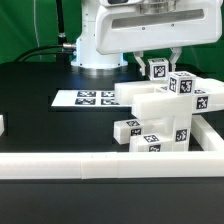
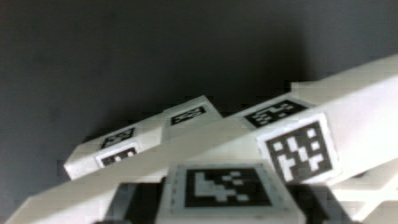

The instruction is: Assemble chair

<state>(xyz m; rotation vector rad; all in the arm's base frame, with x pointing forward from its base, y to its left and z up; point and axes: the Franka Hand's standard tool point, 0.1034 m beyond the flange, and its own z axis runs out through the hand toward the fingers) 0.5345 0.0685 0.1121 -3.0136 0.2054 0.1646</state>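
One white blocky plastic chair assembly with black-and-white tags [image 1: 165, 112] sits right of the flat marker board [image 1: 88, 98], against the long white border rail [image 1: 110, 165]. My gripper [image 1: 158, 63] hovers just above; its fingers are closed on a small tagged cube. I'd descend slowly, staying centred.
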